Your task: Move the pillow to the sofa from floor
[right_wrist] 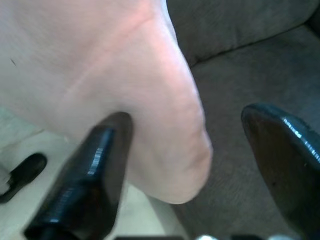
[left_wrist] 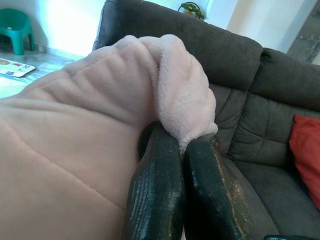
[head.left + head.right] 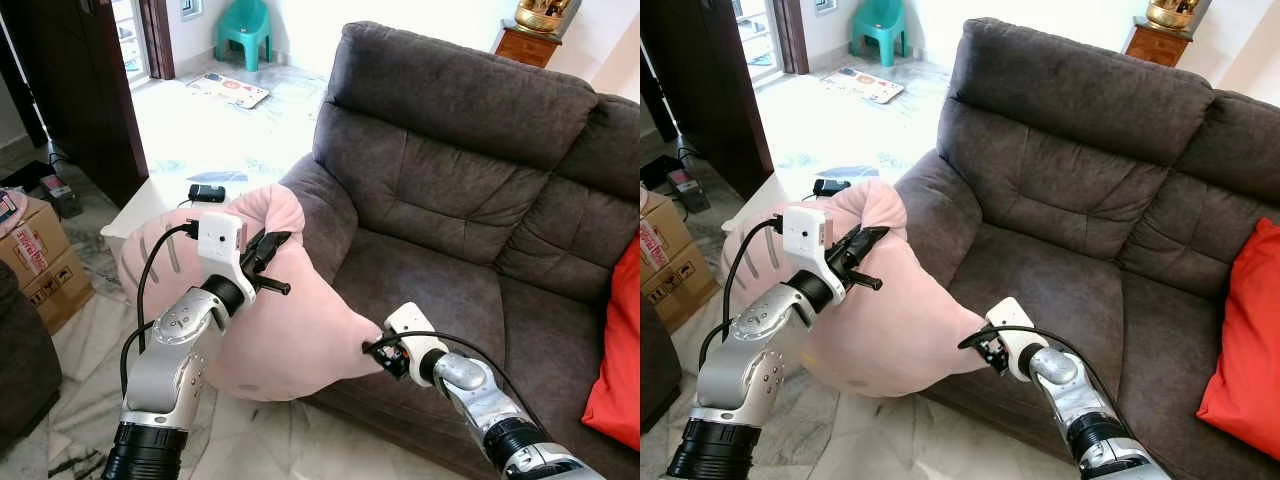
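Head view: a big pink pillow [image 3: 270, 320] hangs off the floor against the grey sofa [image 3: 470, 200] arm.

Left wrist: left pincer [image 2: 182, 150] clenched on a plush fold, soft and light.

Right wrist: right pincer [image 1: 190, 150] gapes around a corner, seemingly ungripped.

Pillow [image 3: 280, 330] off the floor [image 3: 250, 440], against sofa [image 3: 450, 200] armrest front, between left end effector [image 3: 268, 250] above-left and right end effector [image 3: 385, 358] at its right corner. Cushion [image 3: 615, 370] on sofa's right; cardboard box [image 3: 40, 260] far left.
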You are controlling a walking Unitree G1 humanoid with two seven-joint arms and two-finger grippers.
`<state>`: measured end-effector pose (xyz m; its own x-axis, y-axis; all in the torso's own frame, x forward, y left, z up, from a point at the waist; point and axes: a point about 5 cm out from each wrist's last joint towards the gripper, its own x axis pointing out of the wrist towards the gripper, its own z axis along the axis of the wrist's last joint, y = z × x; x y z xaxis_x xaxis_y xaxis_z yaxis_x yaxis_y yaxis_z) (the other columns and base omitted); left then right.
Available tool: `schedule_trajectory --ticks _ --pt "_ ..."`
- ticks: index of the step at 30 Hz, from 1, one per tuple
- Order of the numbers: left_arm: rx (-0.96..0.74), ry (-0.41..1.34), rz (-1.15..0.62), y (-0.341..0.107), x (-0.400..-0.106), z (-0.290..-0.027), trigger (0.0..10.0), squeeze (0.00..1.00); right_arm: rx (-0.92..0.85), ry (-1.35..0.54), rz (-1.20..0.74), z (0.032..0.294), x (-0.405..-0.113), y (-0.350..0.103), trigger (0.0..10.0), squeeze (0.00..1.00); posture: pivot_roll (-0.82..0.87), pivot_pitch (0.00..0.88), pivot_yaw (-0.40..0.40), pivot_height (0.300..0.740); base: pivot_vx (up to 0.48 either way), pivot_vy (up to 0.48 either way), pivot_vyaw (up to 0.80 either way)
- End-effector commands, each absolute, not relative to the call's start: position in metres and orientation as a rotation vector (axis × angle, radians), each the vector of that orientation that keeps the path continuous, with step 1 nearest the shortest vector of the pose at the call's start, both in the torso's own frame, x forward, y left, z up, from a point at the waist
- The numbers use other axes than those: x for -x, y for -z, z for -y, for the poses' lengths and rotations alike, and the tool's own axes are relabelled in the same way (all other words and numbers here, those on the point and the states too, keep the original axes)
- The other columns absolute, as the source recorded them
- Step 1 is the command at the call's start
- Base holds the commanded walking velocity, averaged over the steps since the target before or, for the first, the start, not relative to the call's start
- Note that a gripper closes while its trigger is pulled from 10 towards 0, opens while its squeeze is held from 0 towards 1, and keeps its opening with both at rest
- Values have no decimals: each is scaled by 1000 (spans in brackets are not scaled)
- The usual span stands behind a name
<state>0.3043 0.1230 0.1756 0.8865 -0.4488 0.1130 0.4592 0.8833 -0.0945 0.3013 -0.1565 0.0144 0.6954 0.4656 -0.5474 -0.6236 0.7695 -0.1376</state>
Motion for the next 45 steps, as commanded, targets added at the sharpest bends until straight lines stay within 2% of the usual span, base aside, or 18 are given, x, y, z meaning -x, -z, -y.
schedule_trajectory --ticks 1,5,6,12,18,28,35,40,45 --pt "128 548 199 -201 -299 -113 10000 0 339 -638 -559 167 -298 -11 10000 1000 206 0 -159 740 0 0 0" --pt "126 551 200 -202 -299 -113 10000 0 344 -693 -623 171 -293 -7 10000 1000 209 0 -160 740 0 0 0" --pt "126 551 200 -202 -299 -113 10000 0 345 -720 -645 171 -291 -6 10000 0 209 0 -160 740 0 0 0" --pt "126 547 202 -202 -300 -113 10000 0 395 -813 -770 180 -278 5 10000 0 205 0 -160 740 0 0 0" --pt "132 554 207 -205 -300 -113 10000 0 388 -734 -791 182 -276 10 10000 0 213 0 -159 740 0 0 0" --pt "143 562 204 -205 -299 -114 10000 0 354 -495 -721 185 -289 5 10000 0 218 0 -159 740 0 0 0" --pt "146 558 205 -205 -299 -114 10000 0 223 -634 -746 168 -280 11 10000 0 217 0 -160 740 0 0 0" --pt "146 553 203 -204 -299 -114 10000 0 127 -812 -758 151 -267 16 10000 0 217 0 -162 740 0 0 0" --pt "148 550 205 -204 -299 -114 10000 0 143 -769 -769 154 -267 18 10000 0 219 0 -164 740 0 0 0"
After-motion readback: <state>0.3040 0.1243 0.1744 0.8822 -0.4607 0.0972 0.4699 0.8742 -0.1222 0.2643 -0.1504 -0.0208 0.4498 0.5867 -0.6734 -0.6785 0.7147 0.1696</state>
